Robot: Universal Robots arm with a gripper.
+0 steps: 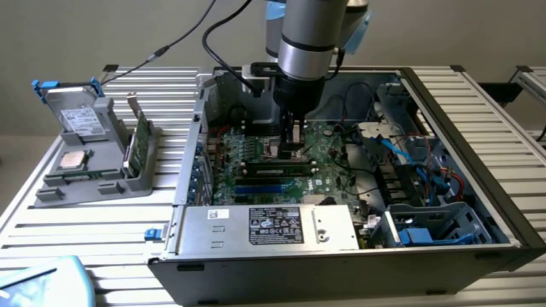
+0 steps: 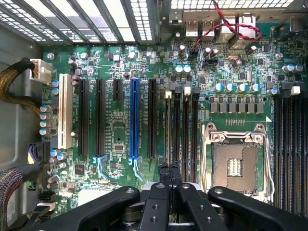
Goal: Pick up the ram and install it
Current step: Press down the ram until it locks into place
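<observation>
Arm (image 1: 311, 32) held near vertical, wrist pointed straight down. Gripper (image 1: 292, 137) carried at lower end of arm, directed downward. Fingers (image 2: 165, 175) pressed together, no gap seen between tips; black linkages spread to either side behind them.

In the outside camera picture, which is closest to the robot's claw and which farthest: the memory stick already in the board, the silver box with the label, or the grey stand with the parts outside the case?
Measured from the gripper, shut over the motherboard:
1. The ram, seated in a slot just below the fingers.
2. The power supply, at the case's front edge.
3. The grey parts stand, outside the case on the exterior view's left.
</observation>
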